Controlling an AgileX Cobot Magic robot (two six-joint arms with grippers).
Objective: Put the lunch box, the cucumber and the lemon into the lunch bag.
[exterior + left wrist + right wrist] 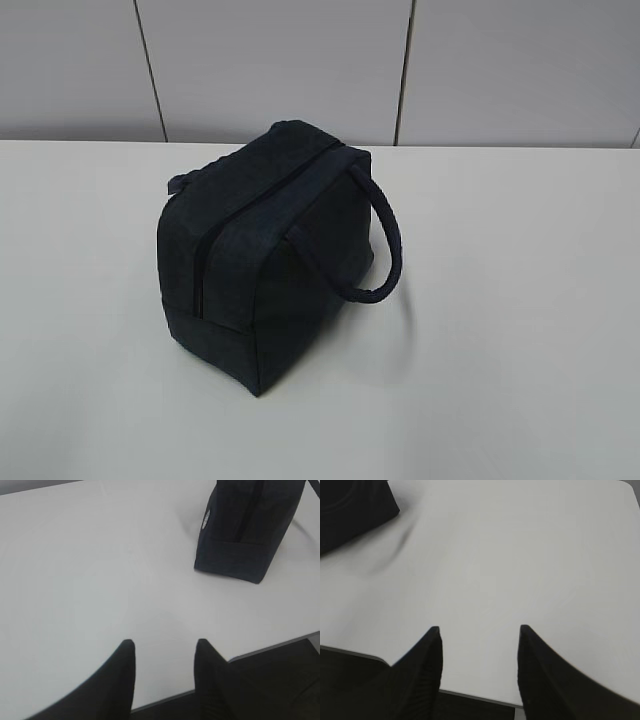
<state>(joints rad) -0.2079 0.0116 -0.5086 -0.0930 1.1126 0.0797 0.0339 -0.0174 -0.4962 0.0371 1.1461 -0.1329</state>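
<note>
The dark navy lunch bag (265,260) stands alone in the middle of the white table, its top zipper shut and one loop handle (385,250) arching to the right. In the left wrist view the lunch bag (245,527) sits at the upper right, the white table showing through a small gap at its left edge. A corner of the lunch bag (352,507) shows at the upper left of the right wrist view. My left gripper (164,642) and right gripper (479,628) hover open over the table's near edge, nothing between their fingers. The lunch box, cucumber and lemon are out of view.
The white table (520,330) stretches around the bag on all sides. A panelled wall (300,60) rises behind the table's far edge. The near table edge (270,647) runs just under both grippers.
</note>
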